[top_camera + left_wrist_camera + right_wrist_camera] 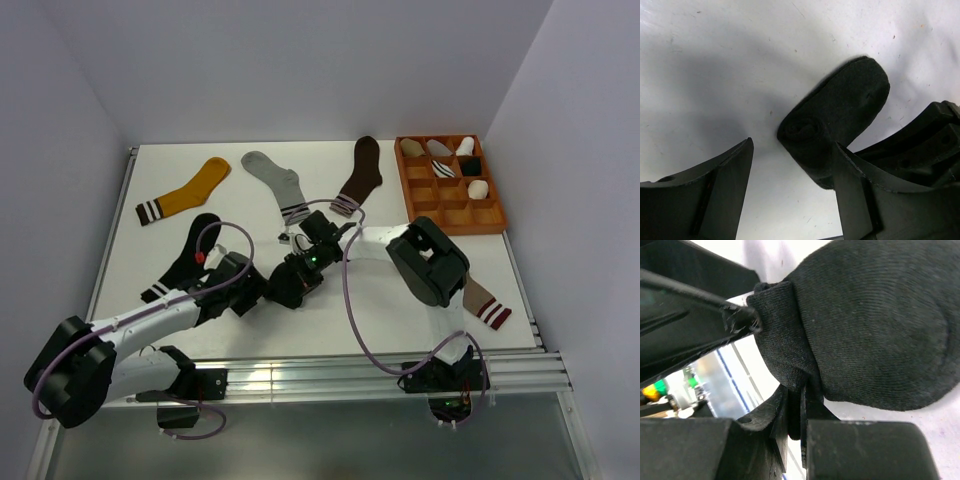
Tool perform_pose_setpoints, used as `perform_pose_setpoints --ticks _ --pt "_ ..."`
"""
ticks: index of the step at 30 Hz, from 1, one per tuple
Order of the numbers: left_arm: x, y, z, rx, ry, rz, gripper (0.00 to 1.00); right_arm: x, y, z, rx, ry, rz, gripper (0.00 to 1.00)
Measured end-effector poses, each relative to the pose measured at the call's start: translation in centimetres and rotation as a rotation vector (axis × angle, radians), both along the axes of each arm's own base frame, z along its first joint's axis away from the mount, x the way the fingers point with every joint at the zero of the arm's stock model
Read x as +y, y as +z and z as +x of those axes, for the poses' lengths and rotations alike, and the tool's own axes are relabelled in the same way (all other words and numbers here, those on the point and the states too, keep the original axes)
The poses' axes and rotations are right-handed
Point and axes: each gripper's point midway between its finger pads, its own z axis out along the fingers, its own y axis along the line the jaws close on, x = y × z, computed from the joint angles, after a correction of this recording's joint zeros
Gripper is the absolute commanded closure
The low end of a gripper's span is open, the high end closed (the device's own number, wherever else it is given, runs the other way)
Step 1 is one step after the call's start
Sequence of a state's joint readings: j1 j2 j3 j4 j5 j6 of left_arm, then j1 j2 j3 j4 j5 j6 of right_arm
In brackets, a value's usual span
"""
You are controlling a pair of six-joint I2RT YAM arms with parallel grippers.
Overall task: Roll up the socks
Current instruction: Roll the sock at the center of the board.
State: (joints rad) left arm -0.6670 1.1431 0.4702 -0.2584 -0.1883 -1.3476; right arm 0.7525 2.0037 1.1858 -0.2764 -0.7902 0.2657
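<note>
The charcoal-black sock (840,115) lies in the middle of the surface (330,320), between the two wrists. One end is wound into a small coil and the toe lies flat beyond it. It looks light, limp and slightly grippy, and likely to spring loose if released, so the coil's edge seems the place to pinch. The right arm (430,265) reaches low across, its jaws nearly closed on a fold of the coil. The left arm (150,320) stretches in low, its jaws wide, one just beside the roll, clamping nothing.
</note>
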Motion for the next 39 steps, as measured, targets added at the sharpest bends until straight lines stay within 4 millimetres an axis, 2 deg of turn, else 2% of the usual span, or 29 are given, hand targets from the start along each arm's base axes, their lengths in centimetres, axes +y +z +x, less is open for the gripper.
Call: perform_pose_setpoints --ticks 9,12,15,18,21,22,25,26,28,29,32,35,39 --pt "-1.0 -0.7 1.0 -0.006 0.022 -0.04 0.38 -0.1 -0.1 -0.9 0.121 -0.002 0.01 0.98" --pt "-1.3 -0.9 1.3 -0.008 0.028 -0.047 0.45 0.0 -0.1 -0.9 0.16 -0.006 0.012 0.98" --pt "-1.4 -1.1 1.4 -0.004 0.033 -0.05 0.53 0.0 -0.1 -0.9 0.19 -0.018 0.012 0.98" --pt "-1.4 -1.5 1.4 0.007 0.041 -0.049 0.72 -0.1 -0.1 -0.8 0.212 -0.032 0.011 0.97" --pt "-1.4 -1.7 1.3 0.014 0.039 -0.043 0.82 -0.1 -0.1 -0.7 0.219 -0.041 0.008 0.94" --pt "-1.4 -1.7 1.3 0.015 0.039 -0.042 0.88 -0.1 -0.1 -0.6 0.221 -0.046 0.006 0.93" --pt "-1.6 -1.6 1.6 0.016 0.029 -0.031 0.96 -0.1 -0.1 -0.6 0.223 -0.056 0.001 0.85" --pt "-1.6 -1.7 1.6 0.019 0.023 -0.022 0.97 -0.1 -0.1 -0.5 0.22 -0.061 0.0 0.77" --pt "-1.8 -1.7 1.8 0.026 0.012 -0.009 1.0 -0.4 -0.1 -0.5 0.197 -0.073 0.002 0.68" --pt "-2.0 -1.7 1.9 0.03 0.002 -0.004 1.0 -0.6 0.0 -0.4 0.172 -0.082 0.001 0.58" --pt "-2.5 -1.6 2.2 0.04 -0.024 0.005 1.0 -1.4 0.4 0.1 0.067 -0.118 -0.017 0.46" --pt "-3.1 -1.7 2.5 0.053 -0.055 0.017 1.0 -2.8 0.8 1.0 -0.103 -0.165 -0.058 0.42" --pt "-3.6 -1.7 2.7 0.066 -0.09 0.029 1.0 -4.0 1.8 1.4 -0.327 -0.204 -0.104 0.42"
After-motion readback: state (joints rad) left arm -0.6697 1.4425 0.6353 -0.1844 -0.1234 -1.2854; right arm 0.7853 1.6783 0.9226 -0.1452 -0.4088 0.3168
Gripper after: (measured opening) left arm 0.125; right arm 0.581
